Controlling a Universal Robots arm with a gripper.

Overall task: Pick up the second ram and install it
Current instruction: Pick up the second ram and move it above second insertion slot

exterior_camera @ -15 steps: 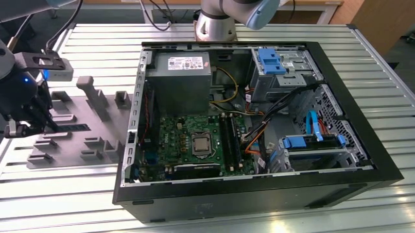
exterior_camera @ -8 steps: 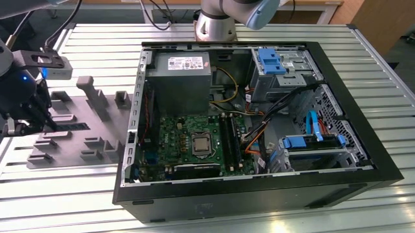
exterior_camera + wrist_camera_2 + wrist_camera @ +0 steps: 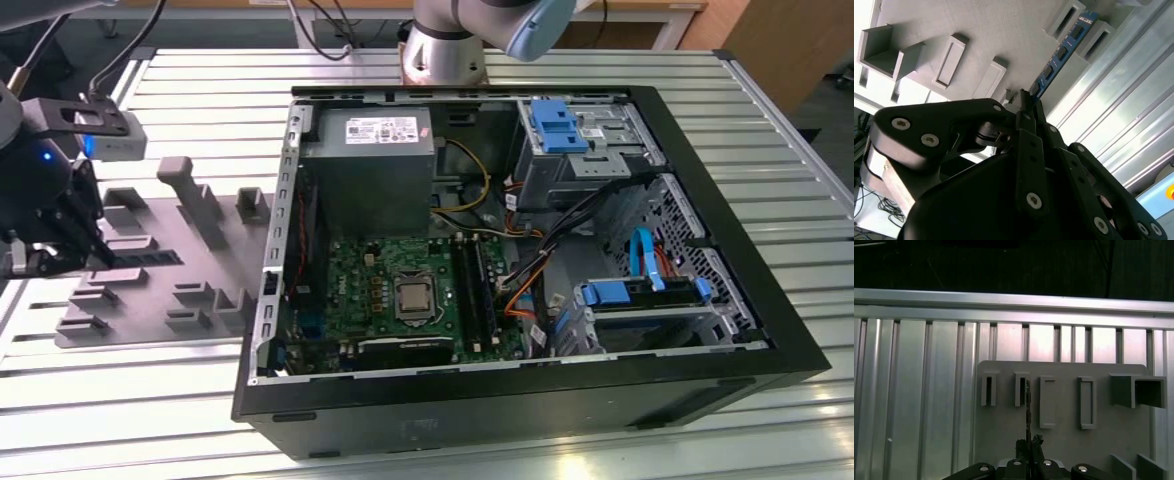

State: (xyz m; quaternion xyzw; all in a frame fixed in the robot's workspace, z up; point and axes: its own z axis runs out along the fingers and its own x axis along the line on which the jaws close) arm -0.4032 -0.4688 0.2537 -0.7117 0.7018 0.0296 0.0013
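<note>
Fingers of the gripper are pinched shut on the near end of the second ram. The ram is a blue stick standing on edge, and its far end sits between two grey fixture blocks. The grey fixture plate lies at the exterior view's left, just beside the open computer case.

The tabletop is shiny metal with long grooves. A flat grey tray of little blocks lies on it, beside a big open black computer box.
</note>
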